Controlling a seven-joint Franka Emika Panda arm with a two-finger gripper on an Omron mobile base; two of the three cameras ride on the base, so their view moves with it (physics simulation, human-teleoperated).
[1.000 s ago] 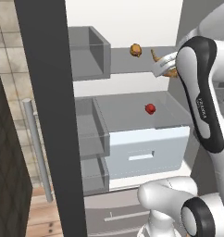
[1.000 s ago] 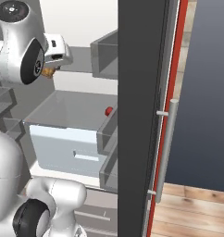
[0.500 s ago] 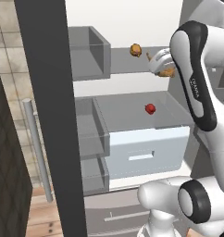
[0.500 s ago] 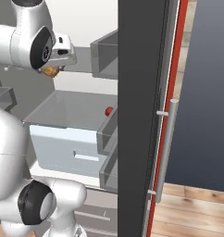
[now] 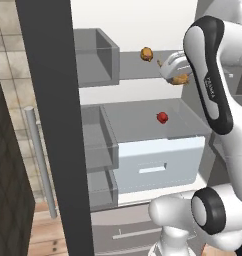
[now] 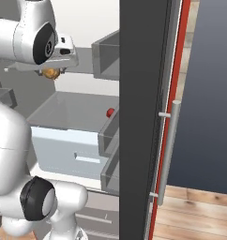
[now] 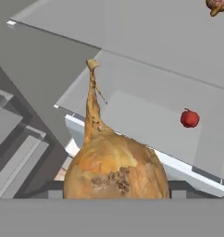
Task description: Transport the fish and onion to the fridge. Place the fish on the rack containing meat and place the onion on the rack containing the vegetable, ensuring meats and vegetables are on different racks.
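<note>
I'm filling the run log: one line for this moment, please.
gripper: shut on onion | at upper fridge rack | red vegetable on lower rack | onion not yet placed

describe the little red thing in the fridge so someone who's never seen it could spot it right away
Look into the open fridge and find the lower shelf, the flat grey one right above the white drawer. The red vegetable sits alone on it, small and round. The brown item lies a shelf higher, and the onion is golden and in the claw.
</note>
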